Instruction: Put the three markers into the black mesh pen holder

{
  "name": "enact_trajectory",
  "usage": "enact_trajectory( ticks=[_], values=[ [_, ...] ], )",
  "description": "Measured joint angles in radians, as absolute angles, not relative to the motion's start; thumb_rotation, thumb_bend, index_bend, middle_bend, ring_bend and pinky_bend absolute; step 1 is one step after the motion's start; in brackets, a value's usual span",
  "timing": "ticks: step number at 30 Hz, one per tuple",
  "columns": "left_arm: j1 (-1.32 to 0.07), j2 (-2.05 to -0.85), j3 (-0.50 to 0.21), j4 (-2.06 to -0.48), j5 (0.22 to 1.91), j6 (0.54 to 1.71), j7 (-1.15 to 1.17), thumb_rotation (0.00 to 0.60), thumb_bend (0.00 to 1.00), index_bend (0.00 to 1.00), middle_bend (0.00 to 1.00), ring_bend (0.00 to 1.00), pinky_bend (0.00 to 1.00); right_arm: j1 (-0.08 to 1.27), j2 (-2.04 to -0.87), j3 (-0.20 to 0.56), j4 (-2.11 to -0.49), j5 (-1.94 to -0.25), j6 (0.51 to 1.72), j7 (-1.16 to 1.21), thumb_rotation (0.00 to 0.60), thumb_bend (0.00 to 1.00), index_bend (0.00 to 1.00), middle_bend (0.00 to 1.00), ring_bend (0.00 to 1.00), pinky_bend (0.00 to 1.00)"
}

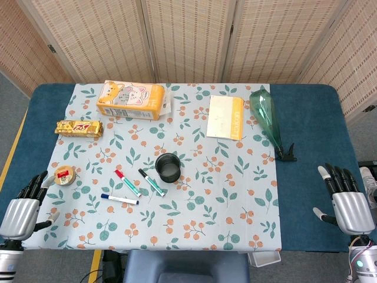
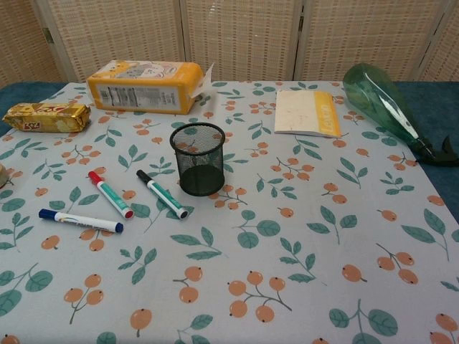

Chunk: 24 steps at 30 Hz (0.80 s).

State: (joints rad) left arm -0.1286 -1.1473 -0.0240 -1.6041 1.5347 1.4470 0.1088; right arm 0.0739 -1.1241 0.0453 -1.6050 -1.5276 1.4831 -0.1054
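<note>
Three markers lie on the surface left of the pen holder, and both my hands are empty.

I see the red-capped marker (image 1: 127,182), the black-capped marker (image 1: 151,182) and the blue-capped marker (image 1: 119,200) flat on the leaf-print cloth (image 1: 235,194), none inside the black mesh pen holder (image 1: 168,167), which stands upright just right of them. My left hand (image 1: 22,207) and right hand (image 1: 346,200) hover at the near corners, fingers spread, holding nothing, well apart from the markers.
</note>
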Motion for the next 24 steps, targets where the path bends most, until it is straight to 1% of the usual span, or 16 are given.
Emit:
enact_trajectory(
  ticks=[7,13,21,23,24],
  values=[
    [-0.12,-1.144,-0.014,-1.61,1.554,1.468,0.103,0.6,0.27,0.0,0.0,0.0,0.26,0.085,-1.13,0.045,-1.606,-1.53,1.467,-0.118,0.6,0.11,0.0,0.0,0.0,0.0],
    [-0.105,-1.132,-0.008,-1.62,1.587,1.511,0.088,0.6,0.27,0.0,0.0,0.0,0.26,0.102,-1.135,0.055,-1.606,-1.503,1.432,-0.124,0.6,0.11,0.0,0.0,0.0,0.0],
    [-0.092,-1.12,0.0,-1.627,1.577,1.514,0.084,0.6,0.27,0.0,0.0,0.02,0.26,0.11,-1.143,0.049,-1.616,-1.522,1.43,-0.147,0.6,0.11,0.0,0.0,0.0,0.0],
    [-0.089,-1.119,-0.001,-1.629,1.581,1.523,0.086,0.6,0.27,0.0,0.0,0.07,0.26,0.112,-1.143,0.045,-1.616,-1.527,1.427,-0.147,0.6,0.11,0.0,0.0,0.0,0.0],
    [-0.089,-1.12,-0.002,-1.629,1.585,1.528,0.087,0.6,0.27,0.0,0.0,0.17,0.32,0.113,-1.142,0.044,-1.616,-1.527,1.427,-0.145,0.6,0.11,0.0,0.0,0.0,0.0]
  ],
)
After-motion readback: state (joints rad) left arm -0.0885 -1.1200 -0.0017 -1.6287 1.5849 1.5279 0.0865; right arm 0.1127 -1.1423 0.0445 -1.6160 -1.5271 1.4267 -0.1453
